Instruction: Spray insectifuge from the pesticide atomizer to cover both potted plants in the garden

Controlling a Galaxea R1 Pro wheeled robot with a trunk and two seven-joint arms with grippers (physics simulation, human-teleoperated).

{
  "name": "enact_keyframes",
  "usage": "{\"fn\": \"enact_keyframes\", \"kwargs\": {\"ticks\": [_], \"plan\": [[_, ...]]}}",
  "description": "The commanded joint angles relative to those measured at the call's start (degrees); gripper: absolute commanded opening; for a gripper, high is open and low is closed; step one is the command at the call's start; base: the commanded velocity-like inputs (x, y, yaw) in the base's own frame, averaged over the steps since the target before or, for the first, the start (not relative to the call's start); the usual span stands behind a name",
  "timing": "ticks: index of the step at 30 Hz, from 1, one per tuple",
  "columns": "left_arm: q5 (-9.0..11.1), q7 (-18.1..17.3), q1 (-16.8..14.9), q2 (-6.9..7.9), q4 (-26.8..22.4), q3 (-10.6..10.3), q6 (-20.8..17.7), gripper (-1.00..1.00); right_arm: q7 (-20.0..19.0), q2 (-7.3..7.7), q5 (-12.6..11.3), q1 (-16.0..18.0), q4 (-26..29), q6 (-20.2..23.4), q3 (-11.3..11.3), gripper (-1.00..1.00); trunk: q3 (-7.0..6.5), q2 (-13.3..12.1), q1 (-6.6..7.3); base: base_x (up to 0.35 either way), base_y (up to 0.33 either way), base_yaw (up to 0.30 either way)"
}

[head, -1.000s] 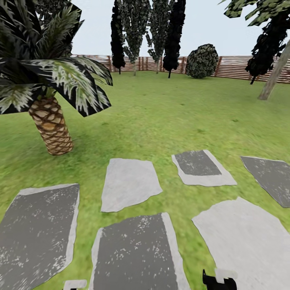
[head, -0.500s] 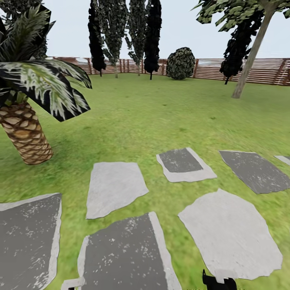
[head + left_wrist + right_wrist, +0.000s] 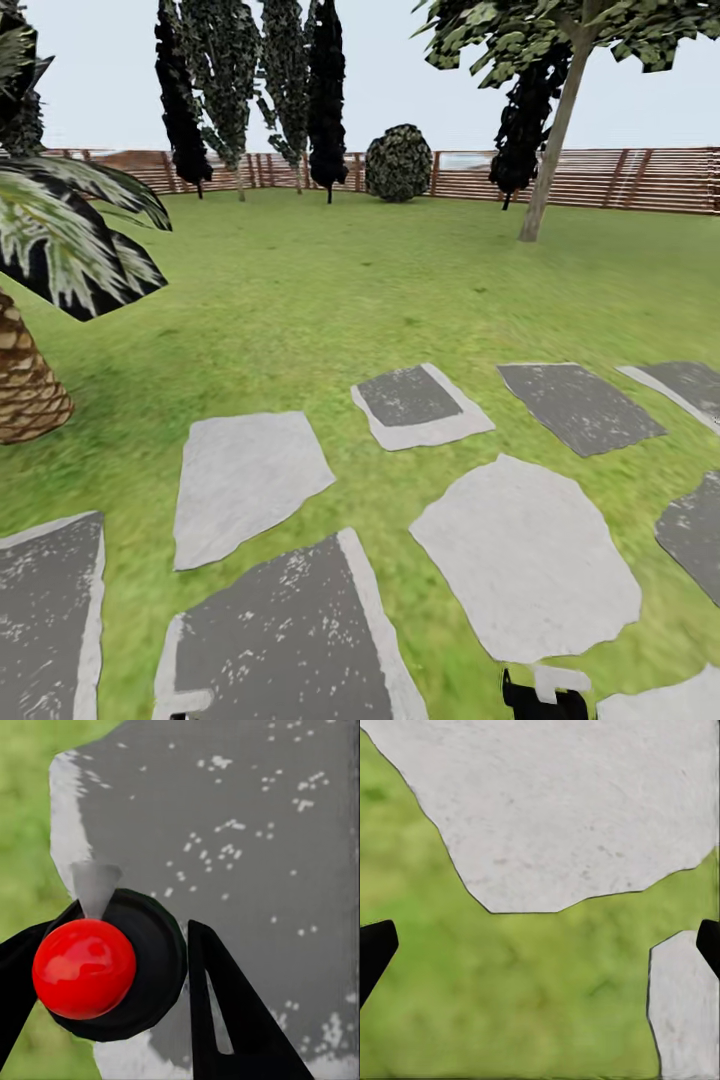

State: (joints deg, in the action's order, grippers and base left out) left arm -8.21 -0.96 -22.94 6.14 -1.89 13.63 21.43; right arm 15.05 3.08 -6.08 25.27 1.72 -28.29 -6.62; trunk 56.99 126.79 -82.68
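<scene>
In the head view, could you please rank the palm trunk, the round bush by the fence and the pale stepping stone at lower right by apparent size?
1. Pale stepping stone
2. Palm trunk, partly cut off
3. Round bush, though it stands far off, so its true size is unsure.

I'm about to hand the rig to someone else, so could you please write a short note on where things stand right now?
Left gripper: shut on the pesticide atomizer, red spot towards the wrist camera, carried above a dark stepping stone.
Right gripper: open and empty, fingertips wide apart over lawn and a pale stone.
Surroundings: the head view looks across the stepping stones and grass to the wooden fence, with a palm on the left.
Done: atomizer picked up.
Left: find the two potted plants, then spray each until fully covered.
</scene>
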Motion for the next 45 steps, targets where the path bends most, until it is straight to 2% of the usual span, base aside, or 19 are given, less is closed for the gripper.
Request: {"fn": "enact_keyframes", "kwargs": {"ticks": [1,24,45], "plan": [[-0.58,-0.1,-0.01,0.02,0.04,0.48,0.2,-1.0,0.06,-0.01,-0.6,0.04,-0.05,-0.18,-0.5,1.0,0.02,0.02,0.01,0.008,0.0,-0.291],[-0.96,0.04,-0.02,0.02,0.04,0.35,0.2,-1.0,0.06,-0.01,-0.6,0.04,-0.05,-0.18,-0.5,1.0,-0.02,0.02,0.01,0.24,-0.141,-0.293],[-1.02,0.08,0.0,0.02,0.04,0.42,0.2,-1.0,0.06,-0.01,-0.6,0.04,-0.05,-0.18,-0.5,1.0,-0.02,0.02,0.01,0.199,-0.218,-0.294]]}}
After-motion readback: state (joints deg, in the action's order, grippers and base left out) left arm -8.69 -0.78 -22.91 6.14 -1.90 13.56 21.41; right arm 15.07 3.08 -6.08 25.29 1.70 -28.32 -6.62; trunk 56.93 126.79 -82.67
